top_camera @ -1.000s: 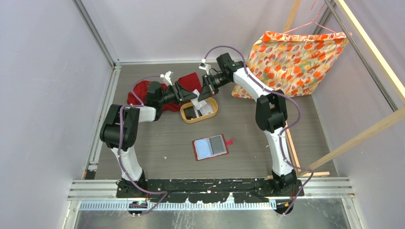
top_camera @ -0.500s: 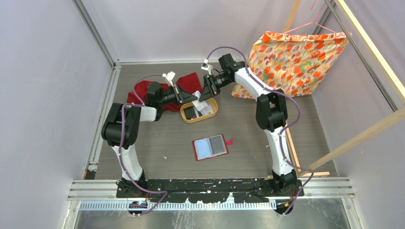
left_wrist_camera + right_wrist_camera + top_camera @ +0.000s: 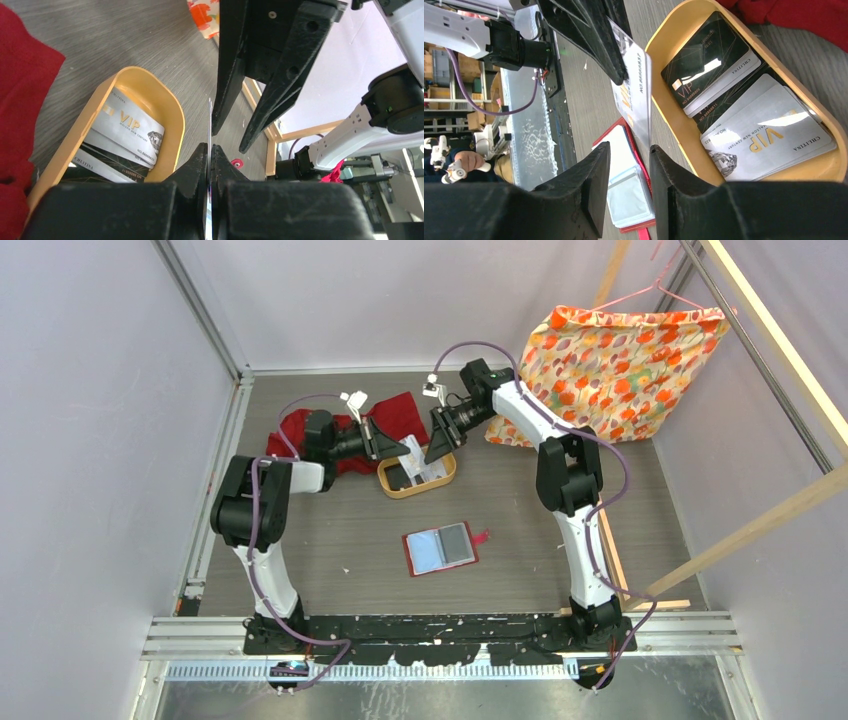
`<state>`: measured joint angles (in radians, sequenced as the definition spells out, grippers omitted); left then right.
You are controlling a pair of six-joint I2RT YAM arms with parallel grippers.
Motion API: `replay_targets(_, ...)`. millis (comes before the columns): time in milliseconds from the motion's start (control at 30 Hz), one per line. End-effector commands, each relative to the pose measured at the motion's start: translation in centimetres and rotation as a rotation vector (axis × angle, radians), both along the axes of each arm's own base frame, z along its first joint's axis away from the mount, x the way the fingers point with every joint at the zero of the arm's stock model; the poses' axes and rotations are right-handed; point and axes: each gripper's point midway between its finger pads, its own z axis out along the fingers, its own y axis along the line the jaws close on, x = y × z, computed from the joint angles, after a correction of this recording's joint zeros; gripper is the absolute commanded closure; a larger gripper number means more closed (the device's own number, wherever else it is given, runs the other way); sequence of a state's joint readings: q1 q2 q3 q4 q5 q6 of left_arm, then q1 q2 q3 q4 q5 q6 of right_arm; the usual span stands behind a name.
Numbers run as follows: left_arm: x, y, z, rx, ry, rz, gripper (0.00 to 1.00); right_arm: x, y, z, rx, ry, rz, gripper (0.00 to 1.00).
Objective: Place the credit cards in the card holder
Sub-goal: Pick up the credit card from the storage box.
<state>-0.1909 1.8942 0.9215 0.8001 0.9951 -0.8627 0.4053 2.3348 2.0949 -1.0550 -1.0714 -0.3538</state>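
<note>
My L pincer (image 3: 210, 148) is clamped tight on one card (image 3: 209, 117), held edge-on above the tan tray (image 3: 172, 110). R pincer (image 3: 630, 149) has its fingers apart, close by that card's free end, w/ no grip on it. Other credit cards (image 3: 131, 131) lie stacked in the tray. Card holder (image 3: 441, 549) lies open on the bench (image 3: 330, 530), nearer the bases, apart from the tray. Red cloth (image 3: 300, 432) sits under the L arm.

Pale card (image 3: 634, 85) upright in left pincer (image 3: 209, 150), other cards (image 3: 769, 135) stacked in tray (image 3: 672, 120), red card holder (image 3: 440, 548) open flat at tray's 6 o'clock
</note>
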Motion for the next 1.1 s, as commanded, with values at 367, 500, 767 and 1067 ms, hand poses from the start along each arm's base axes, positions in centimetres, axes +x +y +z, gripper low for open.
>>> replay_targets(367, -0.7, -0.2, 5.6, -0.057, -0.355, -0.211, 1.00, -0.9, -0.7, 3.5, 0.100, -0.199, 0.165, 0.53)
replay_targets(500, -1.4, -0.2, 6.5, -0.075, -0.422, -0.287, 1.00, -2.1, -1.3, 3.6, 0.134, -0.267, 0.248, 0.51)
replay_targets(767, -1.9, -0.2, 6.3, -0.085, -0.478, -0.343, 1.00, -2.6, -1.1, 4.7, 0.192, -0.338, 0.296, 0.50)
replay_targets(1067, -2.4, -0.6, 6.5, -0.090, -0.500, -0.386, 1.00, -1.7, -0.1, 5.2, 0.212, -0.326, 0.269, 0.56)
